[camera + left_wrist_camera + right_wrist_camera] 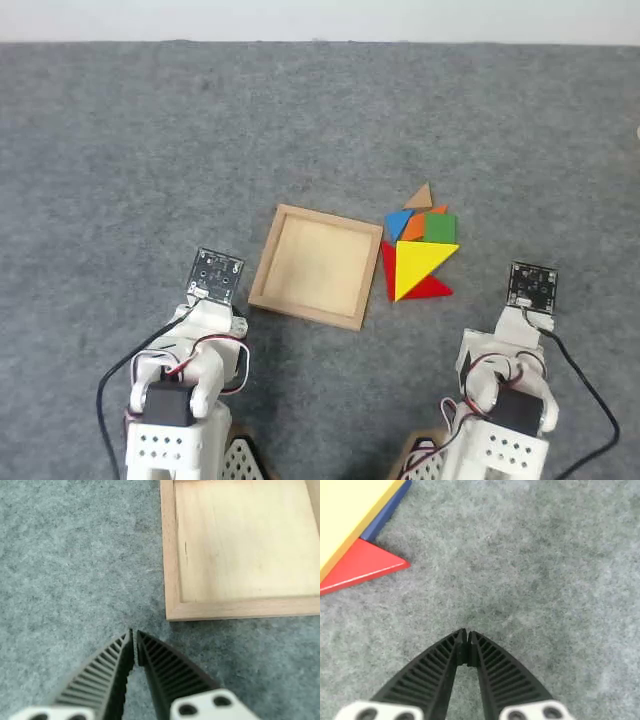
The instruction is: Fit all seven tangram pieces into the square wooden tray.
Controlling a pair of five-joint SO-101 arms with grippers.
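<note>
The square wooden tray (318, 265) lies flat on the grey table (150, 150), turned a little askew, and nothing lies inside it. The tangram pieces sit outside the tray in a tight cluster just beside its right wall. A large yellow triangle (420, 266) lies near that wall. Red (430, 289) shows along two edges of the yellow triangle, one strip between it and the tray and one tip on the side toward the arms; whether that is one red piece or two cannot be told. On the far side of the yellow triangle lie a blue piece (397, 222), an orange piece (413, 227) and a green square (440, 227), all touching one another. A small tan triangle (421, 196) sits at the far end of the cluster, its tip pointing away.

The left arm (190, 370) stands near the tray's near-left corner. Its jaws are pressed together at the tips and hold nothing, over bare table just off that corner. The right arm (505, 380) stands on the side of the cluster away from the tray. Its jaws are likewise closed tip to tip and empty, over bare table near the red tip.
</note>
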